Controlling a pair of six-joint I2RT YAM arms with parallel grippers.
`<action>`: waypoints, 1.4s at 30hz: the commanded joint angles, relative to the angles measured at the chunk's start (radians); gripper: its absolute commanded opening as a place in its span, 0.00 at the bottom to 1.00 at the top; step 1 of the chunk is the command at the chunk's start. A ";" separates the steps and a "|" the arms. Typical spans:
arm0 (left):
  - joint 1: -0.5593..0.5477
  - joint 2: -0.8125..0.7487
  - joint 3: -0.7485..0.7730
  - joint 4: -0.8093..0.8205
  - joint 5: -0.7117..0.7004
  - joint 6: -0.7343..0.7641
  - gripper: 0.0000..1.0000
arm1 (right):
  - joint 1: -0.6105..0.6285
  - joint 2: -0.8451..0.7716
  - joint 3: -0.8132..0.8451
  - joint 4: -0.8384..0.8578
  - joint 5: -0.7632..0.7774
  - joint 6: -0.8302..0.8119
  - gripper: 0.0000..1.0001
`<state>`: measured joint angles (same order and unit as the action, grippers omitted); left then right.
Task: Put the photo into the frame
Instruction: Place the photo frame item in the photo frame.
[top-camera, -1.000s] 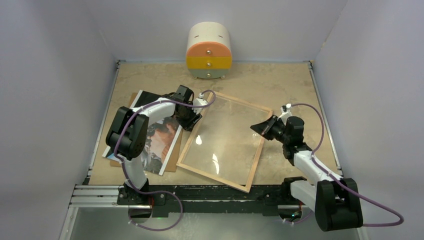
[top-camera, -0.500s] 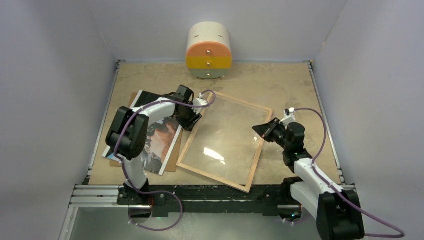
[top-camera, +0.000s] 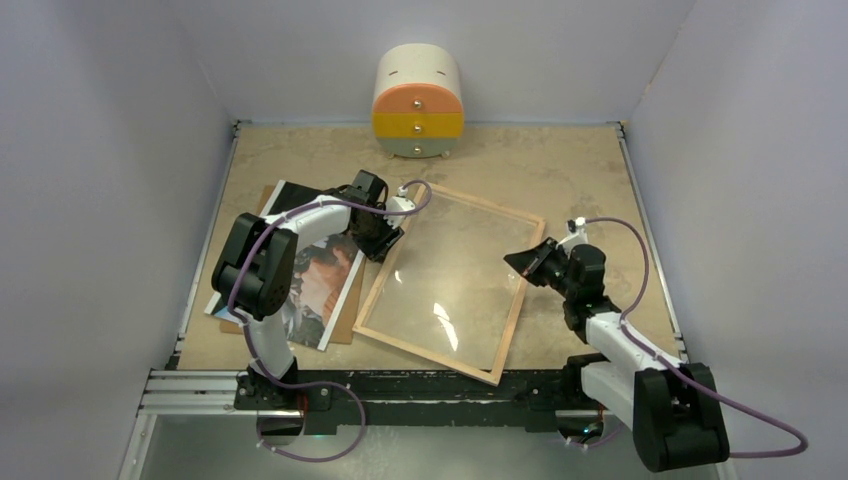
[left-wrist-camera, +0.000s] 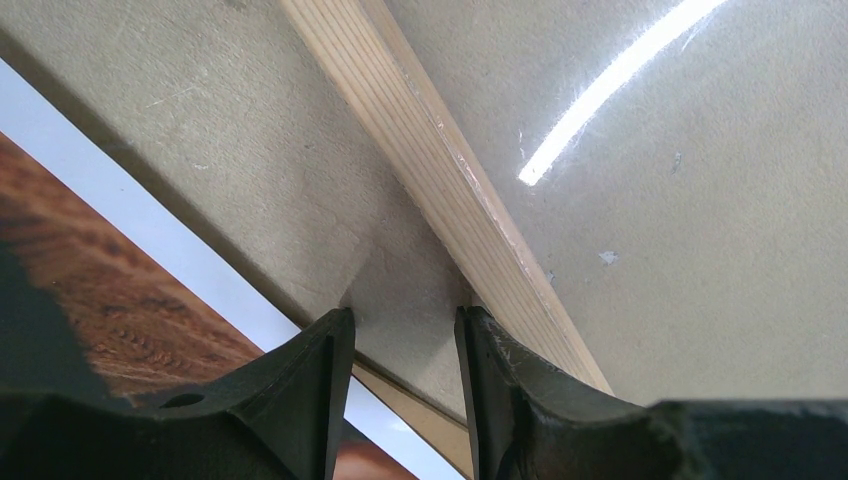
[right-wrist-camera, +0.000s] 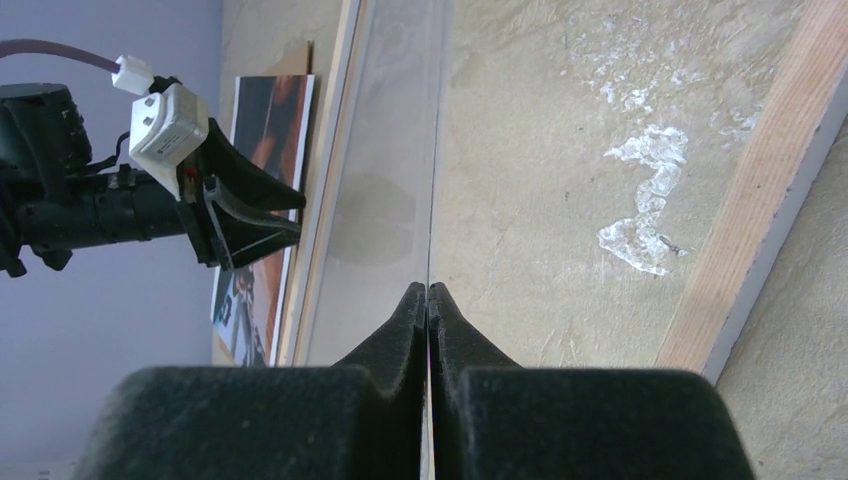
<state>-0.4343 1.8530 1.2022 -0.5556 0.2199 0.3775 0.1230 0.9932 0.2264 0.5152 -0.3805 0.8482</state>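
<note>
Early in the job, by the look of it: squaring up the frame (top-camera: 450, 280), with the photo (top-camera: 318, 285) not yet lifted.

Holding the left gripper (left-wrist-camera: 400, 330) low and parted partway, with nothing visibly clamped and bare table (left-wrist-camera: 250, 150), the photo's white border and the backing board's edge in the gap. Just right of those jaws, at or almost at the right finger: the frame's wooden left rim, back side up, glass beyond. Just left of them: the photo's white border, flat on a brown backing board (top-camera: 345, 322).

Pressing the right gripper (right-wrist-camera: 428, 295) fully closed, tips together, at the pane's edge near the opposite rim. Apparently nipping the pane's thin edge, raised clear of the table.

Next, probably: shifting the left jaws leftward onto the photo's near edge, nipping the border, then carrying it rightward over the rim and laying it inside under the raised glass, square to the wood. Worth keeping the pane up with the right jaws meanwhile.
</note>
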 joint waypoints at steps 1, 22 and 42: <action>0.000 0.005 0.007 0.014 0.010 0.003 0.45 | 0.006 0.014 0.003 0.051 0.039 -0.001 0.00; -0.001 -0.003 0.007 0.013 -0.004 0.009 0.45 | 0.078 0.063 0.050 -0.121 0.153 -0.133 0.53; -0.001 -0.003 0.007 0.008 -0.011 0.016 0.45 | 0.116 -0.082 0.145 -0.453 0.397 -0.244 0.99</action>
<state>-0.4343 1.8530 1.2018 -0.5560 0.2089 0.3840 0.2314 0.9424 0.3092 0.1570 -0.0509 0.6445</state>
